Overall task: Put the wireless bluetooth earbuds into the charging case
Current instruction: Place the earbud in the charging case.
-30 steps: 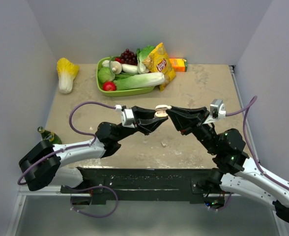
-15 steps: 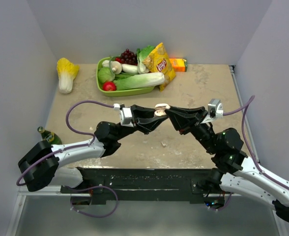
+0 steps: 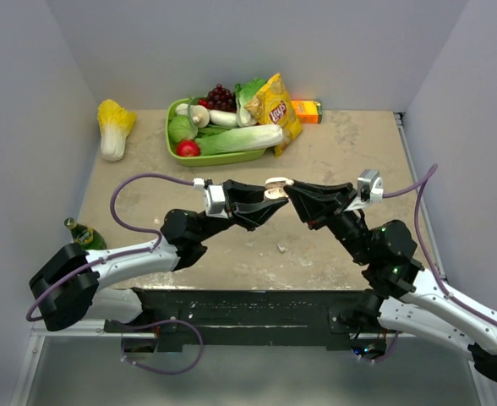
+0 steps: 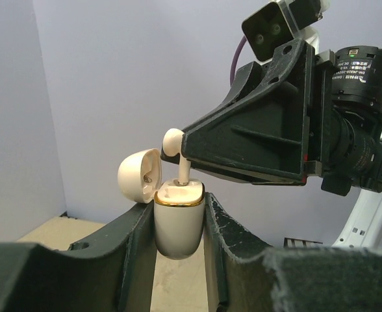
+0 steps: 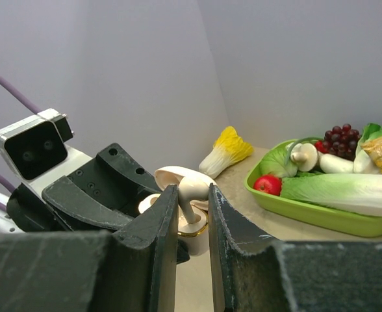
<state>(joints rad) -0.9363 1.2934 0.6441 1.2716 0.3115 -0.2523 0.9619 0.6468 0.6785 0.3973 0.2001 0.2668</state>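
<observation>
My left gripper (image 4: 178,224) is shut on the white charging case (image 4: 177,218) and holds it upright in the air over the table's middle, its lid (image 4: 140,174) hinged open toward the back. My right gripper (image 5: 192,198) is shut on a white earbud (image 5: 194,192), pinching its bulb. The earbud's stem (image 4: 184,172) points down into a socket of the case (image 5: 192,227). In the top view the two grippers meet tip to tip at the case (image 3: 276,188). A second earbud does not show.
A green tray (image 3: 219,157) of vegetables, grapes and a chips bag (image 3: 275,110) stands at the back. A yellow-white cabbage (image 3: 113,127) lies at the back left, an orange box (image 3: 307,111) at the back, a green bottle (image 3: 83,233) at the near left. Walls close in three sides.
Both grippers, still joined at the case, have barely moved. The grips have not changed.
</observation>
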